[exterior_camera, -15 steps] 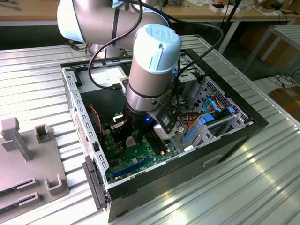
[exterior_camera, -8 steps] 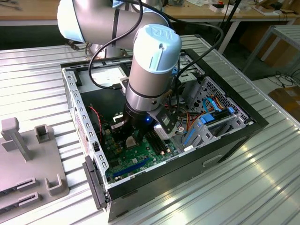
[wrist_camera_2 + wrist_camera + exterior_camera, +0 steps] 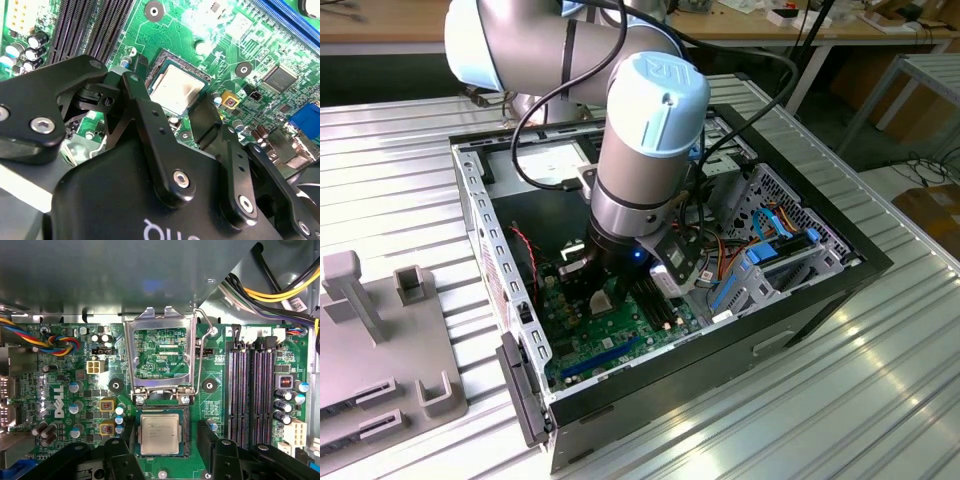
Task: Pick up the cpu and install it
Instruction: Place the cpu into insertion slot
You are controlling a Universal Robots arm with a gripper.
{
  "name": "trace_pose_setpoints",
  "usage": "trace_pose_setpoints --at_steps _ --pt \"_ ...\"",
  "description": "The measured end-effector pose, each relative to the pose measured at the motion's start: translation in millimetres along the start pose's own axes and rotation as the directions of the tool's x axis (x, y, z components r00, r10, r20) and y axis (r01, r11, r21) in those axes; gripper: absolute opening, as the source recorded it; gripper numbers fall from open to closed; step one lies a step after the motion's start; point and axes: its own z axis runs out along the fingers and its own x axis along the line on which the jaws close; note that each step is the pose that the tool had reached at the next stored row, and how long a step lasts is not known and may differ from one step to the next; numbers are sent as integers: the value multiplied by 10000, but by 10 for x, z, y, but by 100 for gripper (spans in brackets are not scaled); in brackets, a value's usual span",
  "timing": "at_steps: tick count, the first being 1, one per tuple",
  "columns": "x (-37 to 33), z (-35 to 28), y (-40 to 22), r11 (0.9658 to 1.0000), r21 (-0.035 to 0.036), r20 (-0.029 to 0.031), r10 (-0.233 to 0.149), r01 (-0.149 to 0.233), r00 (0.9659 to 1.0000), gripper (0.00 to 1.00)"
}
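Inside the open computer case (image 3: 740,370), in the socket (image 3: 183,432) beside its flipped-up frame (image 3: 131,355): cpu (image 3: 160,434) lying flat, gripper (image 3: 166,436) spread apart either side of it, grasping nothing.

place: workshop | cues: ribbed metal bench (image 3: 840,400); open computer case (image 3: 720,365); cluttered wooden desks (image 3: 380,20) behind

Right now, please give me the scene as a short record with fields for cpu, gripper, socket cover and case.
cpu: lies flat in the socket, face up
gripper: open, astride the cpu, gaps on both sides
socket cover: swung up, standing open
case: open on top
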Motion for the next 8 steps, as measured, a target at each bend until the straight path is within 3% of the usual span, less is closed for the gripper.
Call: trace_pose_setpoints --at_steps 8 --pt "-24 0 0 10000 6 2 1 -1 10000 61"
